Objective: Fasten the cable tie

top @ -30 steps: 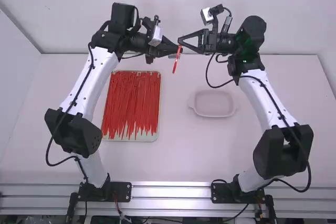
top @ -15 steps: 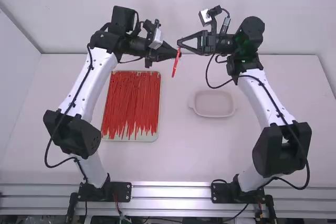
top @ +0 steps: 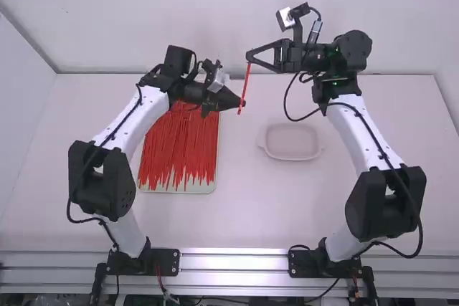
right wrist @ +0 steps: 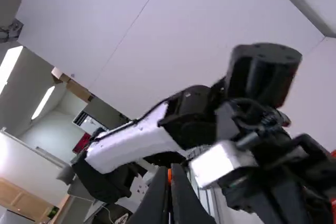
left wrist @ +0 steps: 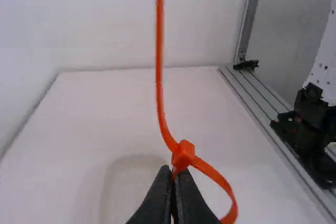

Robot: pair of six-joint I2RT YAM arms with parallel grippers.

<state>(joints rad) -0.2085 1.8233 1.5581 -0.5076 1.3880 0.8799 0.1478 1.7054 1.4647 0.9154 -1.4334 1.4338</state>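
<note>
1. The left gripper (top: 237, 108) hangs above the white table (top: 401, 127). It sits at about 10 o'clock from the white bowl (top: 290, 127), just off the far right corner of the tray (top: 179, 190).
2. Its fingers (left wrist: 159, 199) are pressed together with no gap between the tips. They pinch the red cable tie (top: 245, 85) right below its square head (left wrist: 182, 154).
3. From the head, a small loop (left wrist: 210, 177) of strap curls out beside the fingers. The rest of the strap rises nearly straight away from them.
4. The right gripper (top: 248, 59) is at 12 o'clock from the left gripper, higher over the table and near the back wall. It points toward 9 o'clock.
5. Its fingers (right wrist: 157, 198) are also closed. A thin sliver of the tie's free end is clamped between the tips.
6. The tie is held in the air between the two grippers, clear of the table. It runs almost straight from 12 o'clock at the right gripper to 6 o'clock at the left one, and each gripper touches one end.
7. The tray lies at 9 o'clock from the bowl, well apart from it. A thick layer of spare ties (top: 179, 141) covers it, lying lengthwise from 12 to 6 o'clock.
</note>
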